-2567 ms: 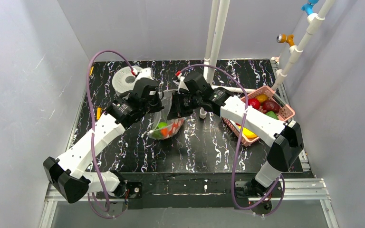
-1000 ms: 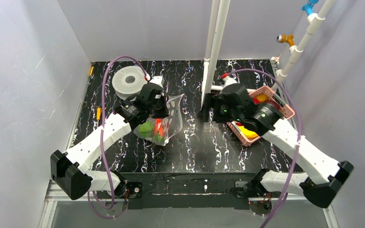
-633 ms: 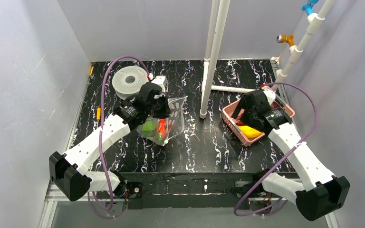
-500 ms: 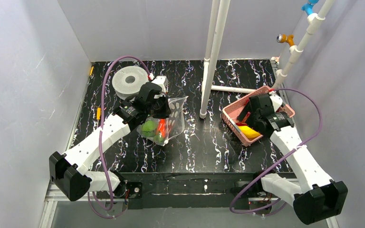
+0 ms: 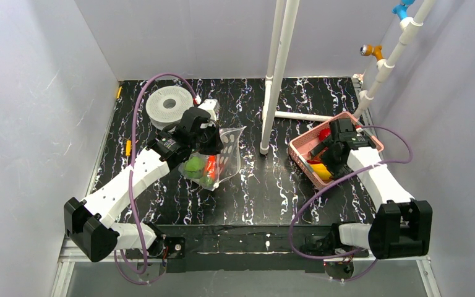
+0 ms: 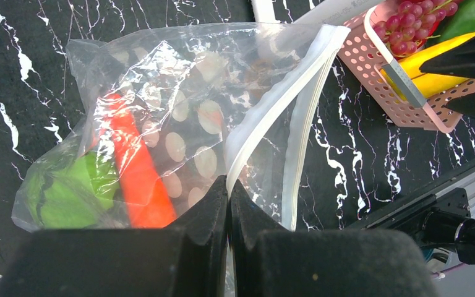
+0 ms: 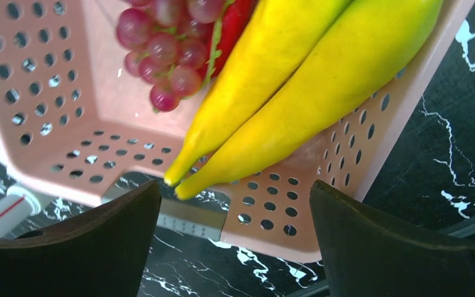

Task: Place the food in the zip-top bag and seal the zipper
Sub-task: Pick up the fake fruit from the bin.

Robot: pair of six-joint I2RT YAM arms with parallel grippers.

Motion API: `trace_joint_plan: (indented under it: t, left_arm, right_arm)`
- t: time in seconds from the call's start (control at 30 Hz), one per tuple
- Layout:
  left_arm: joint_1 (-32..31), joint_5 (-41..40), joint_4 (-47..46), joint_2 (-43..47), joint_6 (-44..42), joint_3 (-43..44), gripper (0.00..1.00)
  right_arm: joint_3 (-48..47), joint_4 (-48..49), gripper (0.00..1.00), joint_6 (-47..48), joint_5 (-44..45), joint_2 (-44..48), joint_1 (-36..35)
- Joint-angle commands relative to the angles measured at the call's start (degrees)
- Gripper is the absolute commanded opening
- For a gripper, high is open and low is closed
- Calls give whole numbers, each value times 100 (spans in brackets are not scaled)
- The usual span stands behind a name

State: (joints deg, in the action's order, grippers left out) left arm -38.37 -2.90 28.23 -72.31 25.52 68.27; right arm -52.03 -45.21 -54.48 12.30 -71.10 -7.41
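The clear zip-top bag (image 5: 221,162) hangs from my left gripper (image 5: 213,140), which is shut on the zipper strip (image 6: 284,93) at the bag's mouth. In the left wrist view the jaws (image 6: 229,185) pinch one white edge of the mouth, and the other edge gapes to the right. Inside the bag (image 6: 179,111) lie a green piece of food (image 6: 68,192) and an orange one (image 6: 136,173). My right gripper (image 5: 329,152) hovers open over the pink basket (image 5: 298,148). Yellow bananas (image 7: 297,93), purple grapes (image 7: 167,55) and a red piece (image 7: 235,25) lie just beyond its jaws (image 7: 235,192).
A grey-white spool (image 5: 168,106) stands behind the left arm. A white upright pipe (image 5: 272,80) rises between the bag and the basket, with a thin white pipe (image 5: 297,116) lying behind the basket. The basket wall (image 7: 49,111) is full of holes.
My right arm has swung right, from beside the upright pipe to over the basket, its gripper opening. The left gripper still holds the bag in the same place.
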Motion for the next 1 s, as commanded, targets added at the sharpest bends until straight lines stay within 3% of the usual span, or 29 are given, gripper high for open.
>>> trace_joint_plan:
  t: [0.0,0.1,0.2,0.33,0.77,0.97]
  left_arm:
    - [1,46,-99,147,-64,-3,0]
    - [1,30,-105,189,-73,-14,0]
    - [3,-56,-139,221,-87,-50,0]
    - [1,4,-127,128,-84,-34,0]
    - [2,27,-114,82,-82,-30,0]
    - [2,-9,-116,68,-82,-39,0]
  right_arm:
    - [-184,-179,89,-594,-41,-245,112]
    - [-48,-63,82,-657,57,-230,123]
    - [111,24,64,-762,127,-182,126]
    - [234,145,57,-888,74,-221,129]
    - [584,707,62,-1216,-283,-896,286]
    - [608,1068,74,-1225,-414,-1420,366]
